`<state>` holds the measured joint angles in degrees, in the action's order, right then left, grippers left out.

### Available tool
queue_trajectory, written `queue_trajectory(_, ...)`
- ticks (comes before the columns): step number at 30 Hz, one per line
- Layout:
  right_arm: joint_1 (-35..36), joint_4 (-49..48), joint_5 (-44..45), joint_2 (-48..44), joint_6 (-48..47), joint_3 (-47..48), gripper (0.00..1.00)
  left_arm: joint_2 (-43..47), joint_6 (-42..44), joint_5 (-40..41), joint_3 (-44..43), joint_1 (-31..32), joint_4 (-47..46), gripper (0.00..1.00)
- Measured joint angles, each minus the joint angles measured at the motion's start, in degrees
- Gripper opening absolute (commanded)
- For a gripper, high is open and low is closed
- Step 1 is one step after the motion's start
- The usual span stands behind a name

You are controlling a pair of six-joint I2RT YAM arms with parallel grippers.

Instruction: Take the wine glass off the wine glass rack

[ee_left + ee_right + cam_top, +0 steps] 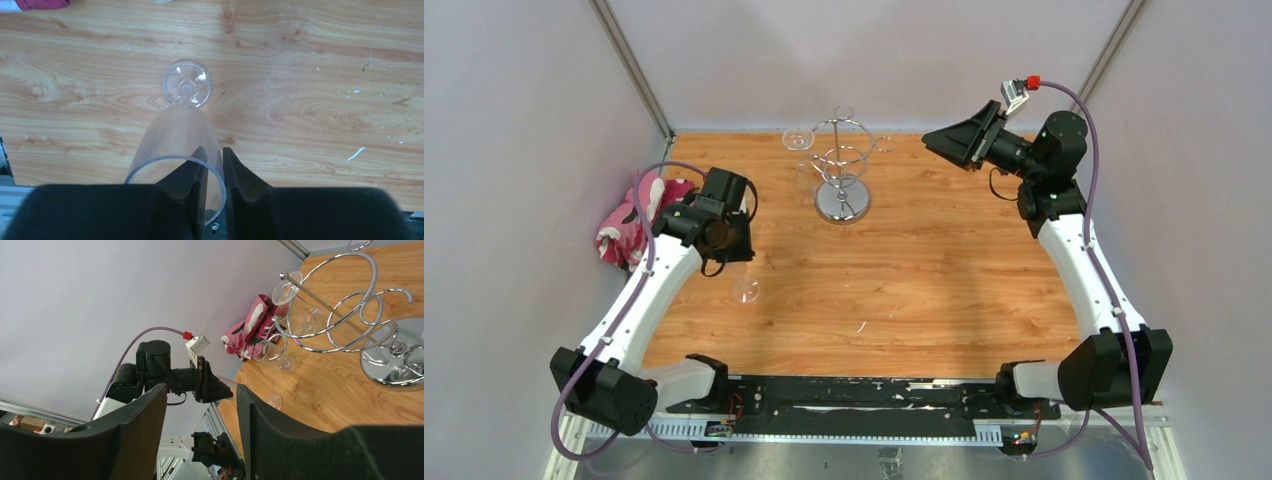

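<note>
My left claw (214, 152) is opening narrowly around the wine glass's rim. I'm judging its foot should be sitting flat on the worktop (310, 75) as I'm loosening.

A crumpled pink-and-white cloth (627, 232) lies at the left edge of the wood-grain table (944, 270) (a small white fleck (861, 326) marks its boards nearer the front), beside the grey wall (514, 150). A black rail (854, 398) runs along the near edge.

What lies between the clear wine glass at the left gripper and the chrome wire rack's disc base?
Bare wooden tabletop only, from clear glass to chrome base, per top external view.
</note>
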<state>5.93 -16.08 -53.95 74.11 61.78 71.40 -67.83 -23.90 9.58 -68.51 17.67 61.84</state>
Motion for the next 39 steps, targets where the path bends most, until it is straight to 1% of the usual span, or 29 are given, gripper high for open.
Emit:
queue_trajectory(4,0.0,-0.5,0.0,0.1,0.2,0.0,0.58,0.1,0.1,-0.4,0.0,0.0,-0.1,0.44)
queue_trajectory(11,0.0,-1.5,0.0,0.9,0.9,-0.2,0.57,0.9,0.1,-0.4,-1.7,0.0,0.8,0.45)
queue_trajectory(19,0.0,-3.0,-0.1,1.4,1.9,-0.7,0.56,2.2,0.8,0.4,-12.1,0.0,3.7,0.45)
queue_trajectory(25,0.0,-3.8,-0.1,1.5,2.1,-0.7,0.56,2.6,1.1,0.5,-19.6,0.0,4.9,0.43)
queue_trajectory(27,0.0,-3.9,0.0,1.7,2.1,-0.7,0.56,2.8,1.1,-0.1,-21.2,0.0,3.9,0.45)
queue_trajectory(29,0.0,-4.0,0.0,1.9,2.1,-0.7,0.56,3.8,1.0,-1.9,-20.9,0.0,0.8,0.49)
queue_trajectory(33,0.0,-4.0,0.0,2.6,2.0,-0.7,0.56,5.4,-1.1,-7.9,-17.4,-0.2,-10.1,0.50)
queue_trajectory(39,0.0,-3.8,0.0,3.3,1.0,-0.7,0.56,0.2,-9.5,-21.5,-12.8,-4.6,-29.3,0.50)
